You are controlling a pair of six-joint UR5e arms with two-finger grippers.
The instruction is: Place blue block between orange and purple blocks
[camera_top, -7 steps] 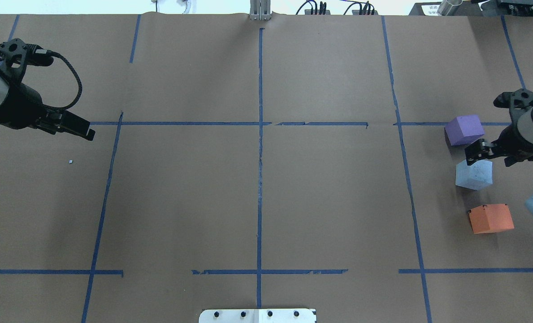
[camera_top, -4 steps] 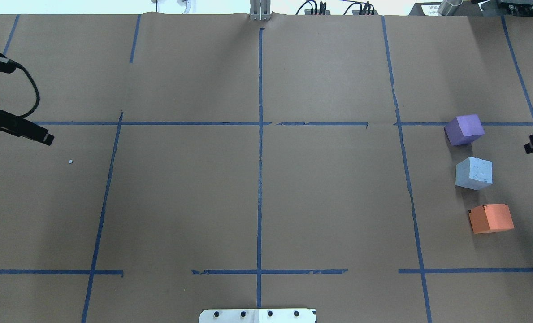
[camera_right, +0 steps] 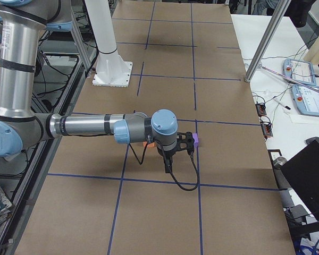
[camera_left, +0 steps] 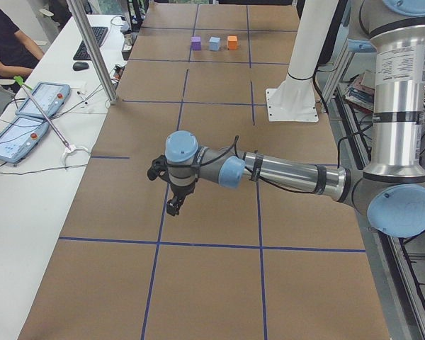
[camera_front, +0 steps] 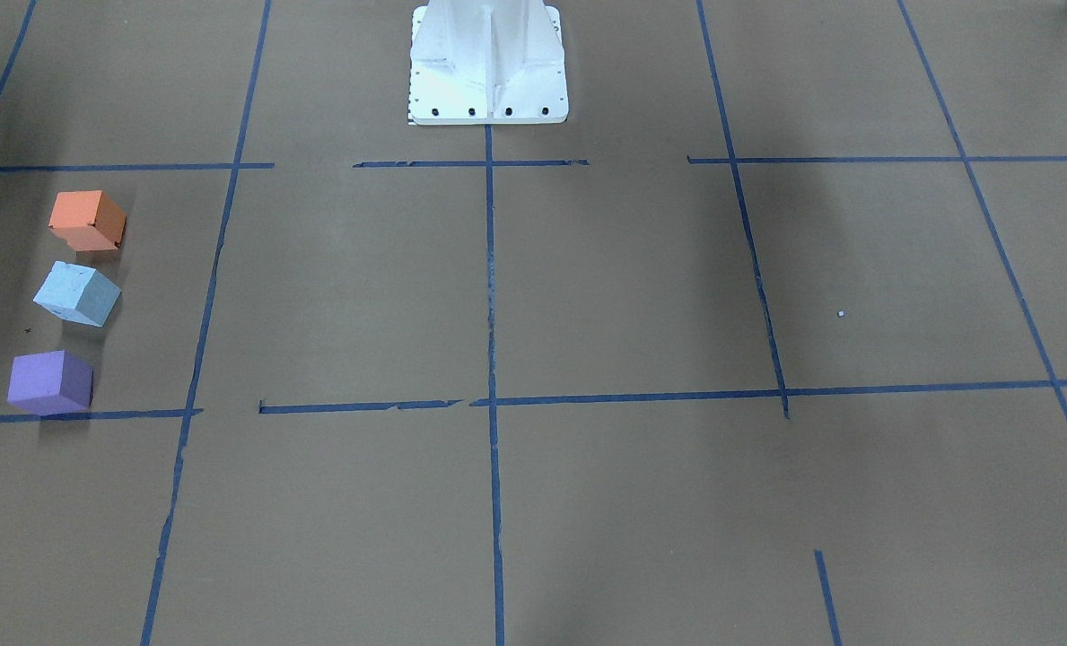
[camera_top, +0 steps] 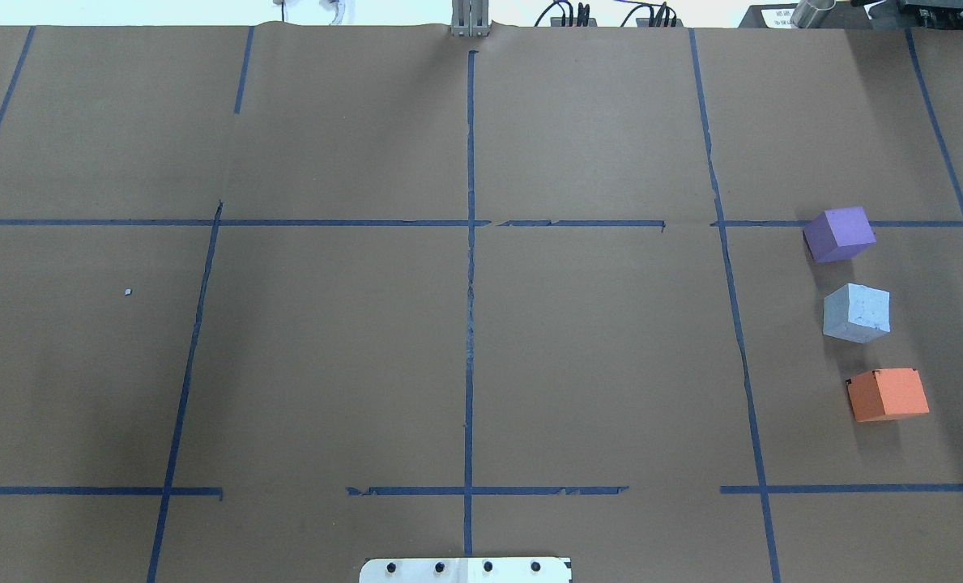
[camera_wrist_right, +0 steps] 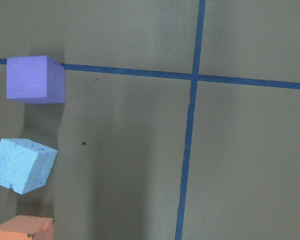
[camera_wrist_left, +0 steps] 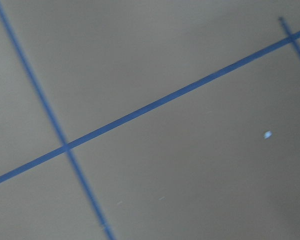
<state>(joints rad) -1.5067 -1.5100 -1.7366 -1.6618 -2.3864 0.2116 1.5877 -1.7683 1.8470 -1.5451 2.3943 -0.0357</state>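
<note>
The pale blue block [camera_top: 856,312] sits on the brown paper between the purple block [camera_top: 840,233] and the orange block [camera_top: 888,394], in a line at the table's right. The right wrist view shows the purple [camera_wrist_right: 35,79], blue [camera_wrist_right: 22,165] and orange [camera_wrist_right: 22,227] blocks at its left edge. Neither gripper is in the overhead view. My right gripper [camera_right: 167,167] hangs beside the blocks, clear of them. My left gripper [camera_left: 173,207] is far off at the other end of the table. I cannot tell whether either is open or shut. Nothing is held.
The white post stands at the table's near middle edge. Blue tape lines divide the paper into squares. A small white speck [camera_top: 127,291] lies on the left. An operators' table with tablets [camera_left: 39,99] runs along the far side.
Both arms have drawn back outward and left the overhead view. The right gripper moved away from above the blue block. The three blocks have not moved.
</note>
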